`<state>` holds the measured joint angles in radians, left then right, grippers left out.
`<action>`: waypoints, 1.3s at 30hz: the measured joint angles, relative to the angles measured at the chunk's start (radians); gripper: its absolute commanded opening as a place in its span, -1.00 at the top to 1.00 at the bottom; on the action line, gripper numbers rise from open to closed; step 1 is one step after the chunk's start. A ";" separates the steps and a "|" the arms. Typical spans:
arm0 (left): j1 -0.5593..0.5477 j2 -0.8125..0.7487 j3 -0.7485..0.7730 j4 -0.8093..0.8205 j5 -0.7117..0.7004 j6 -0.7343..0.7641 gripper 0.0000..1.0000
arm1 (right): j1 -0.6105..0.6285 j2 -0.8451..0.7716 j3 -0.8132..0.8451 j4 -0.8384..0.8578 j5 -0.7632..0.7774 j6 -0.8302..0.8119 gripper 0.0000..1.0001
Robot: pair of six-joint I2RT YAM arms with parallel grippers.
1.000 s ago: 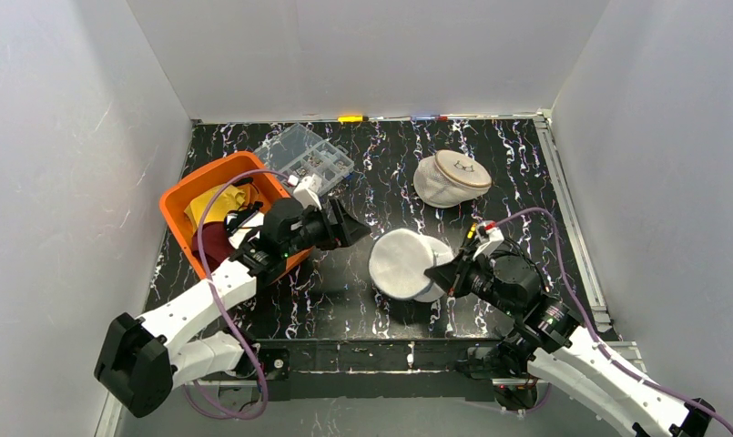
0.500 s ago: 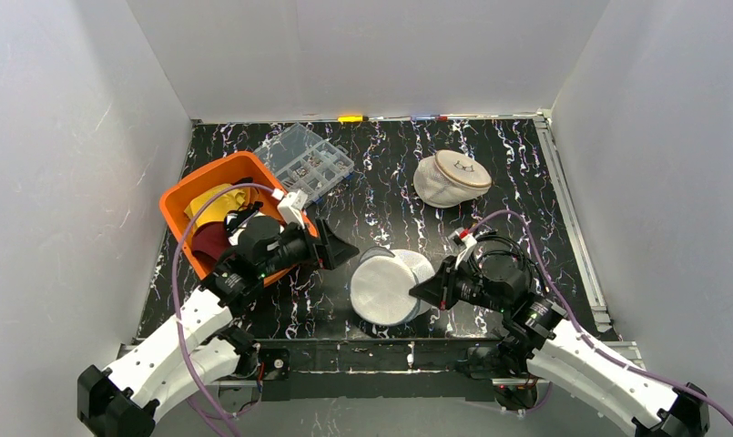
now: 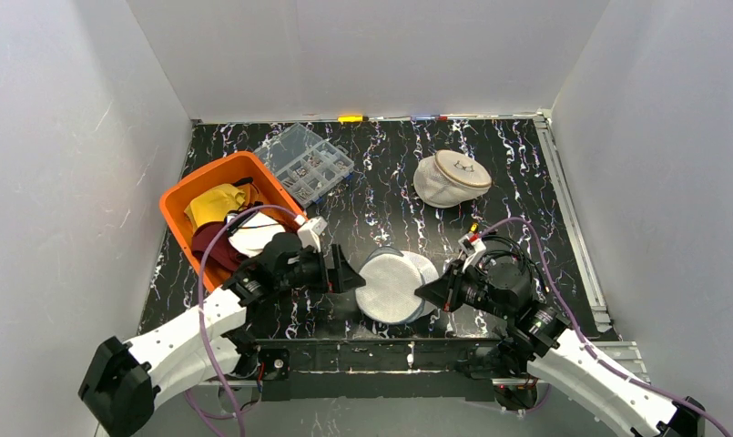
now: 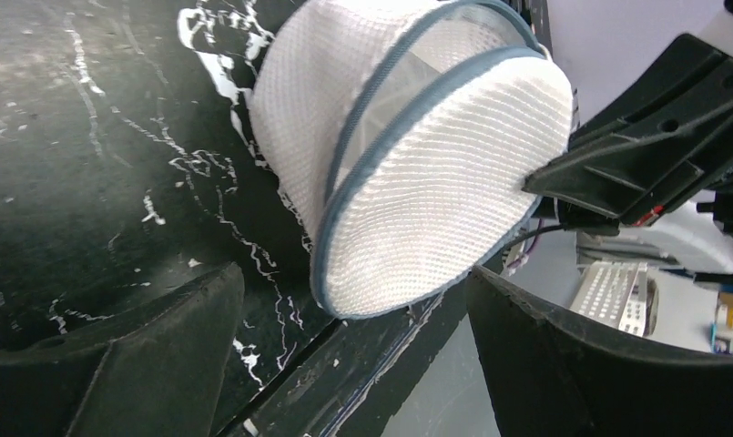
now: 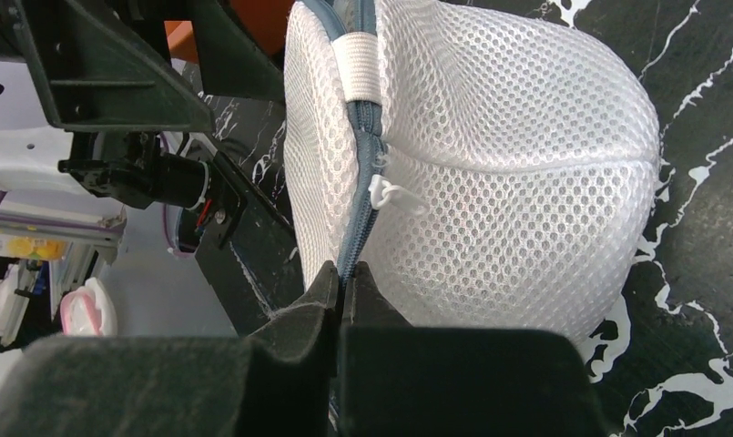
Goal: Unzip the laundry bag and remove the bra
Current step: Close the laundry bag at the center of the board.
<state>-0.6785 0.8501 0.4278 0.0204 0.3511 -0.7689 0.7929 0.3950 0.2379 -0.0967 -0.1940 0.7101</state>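
Note:
A round white mesh laundry bag (image 3: 390, 287) with grey-blue zipper trim stands on its edge near the table's front edge. My right gripper (image 3: 428, 293) is shut on the bag's zipper seam (image 5: 347, 273), just below the white zipper pull (image 5: 394, 193). My left gripper (image 3: 349, 273) is open on the bag's left side. Its fingers (image 4: 162, 346) spread wide on either side of the bag's edge. The bra is hidden.
An orange bin (image 3: 185, 196) holding clothes sits at the left, close behind my left arm. A clear plastic organiser box (image 3: 305, 162) lies behind it. A second mesh bag (image 3: 452, 177) rests at the back right. The front table edge (image 4: 381, 364) is right under the bag.
The right gripper has pulled the bag nearer the front edge. The left gripper has opened wider and come forward from beside the bin to the bag's left side.

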 measured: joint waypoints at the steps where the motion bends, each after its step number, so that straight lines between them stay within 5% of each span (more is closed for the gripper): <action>1: -0.020 0.029 0.011 0.010 -0.001 0.008 -0.79 | 0.000 -0.012 -0.010 -0.002 0.002 0.009 0.97; 22: -0.065 0.262 0.100 0.220 -0.049 0.148 -0.77 | -0.003 -0.358 -0.125 -0.116 0.147 0.238 0.97; 32: -0.071 0.434 0.153 0.273 -0.021 0.168 -0.48 | -0.006 -0.369 -0.141 -0.169 0.232 0.319 0.97; 39: -0.086 0.527 0.168 0.287 -0.021 0.173 0.02 | -0.006 -0.369 -0.156 -0.212 0.278 0.360 0.97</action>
<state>-0.7647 1.3773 0.5961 0.3077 0.3302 -0.5961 0.7872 0.0257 0.0818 -0.3092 0.0841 1.0698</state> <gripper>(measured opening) 0.606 0.042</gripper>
